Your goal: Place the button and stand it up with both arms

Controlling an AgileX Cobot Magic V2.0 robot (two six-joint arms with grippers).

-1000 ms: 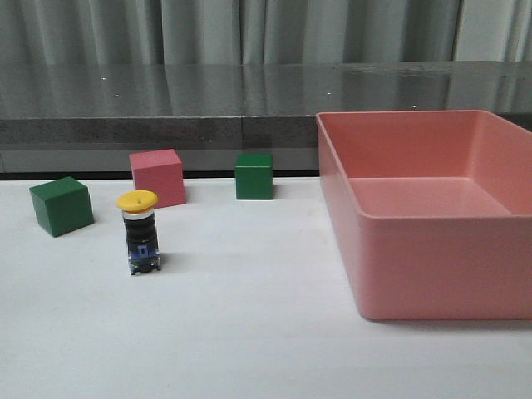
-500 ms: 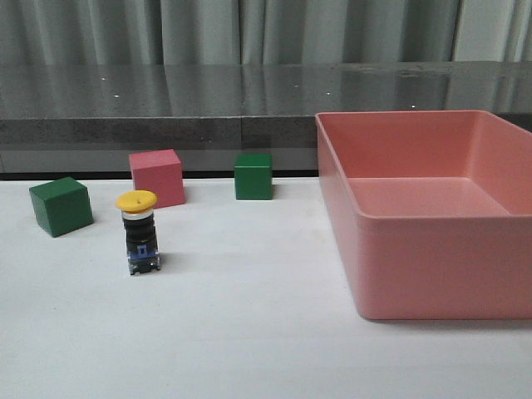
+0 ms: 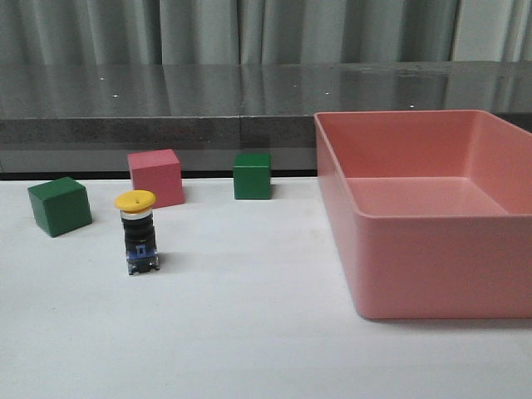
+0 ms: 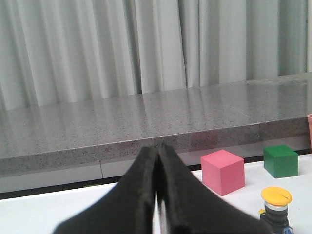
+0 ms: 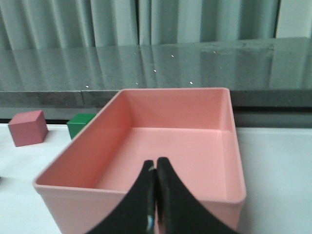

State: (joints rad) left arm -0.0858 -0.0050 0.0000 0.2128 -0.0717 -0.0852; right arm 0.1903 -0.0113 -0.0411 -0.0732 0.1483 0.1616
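The button stands upright on the white table at the left, yellow cap on top, black body, blue-grey base. It also shows in the left wrist view, off to one side of my left gripper. My left gripper is shut and empty, with the button apart from it. My right gripper is shut and empty, in front of the near wall of the pink bin. Neither arm shows in the front view.
A pink cube stands just behind the button. One green cube is at the far left, another is at the back middle. The large pink bin fills the right side. A grey ledge and curtain lie behind.
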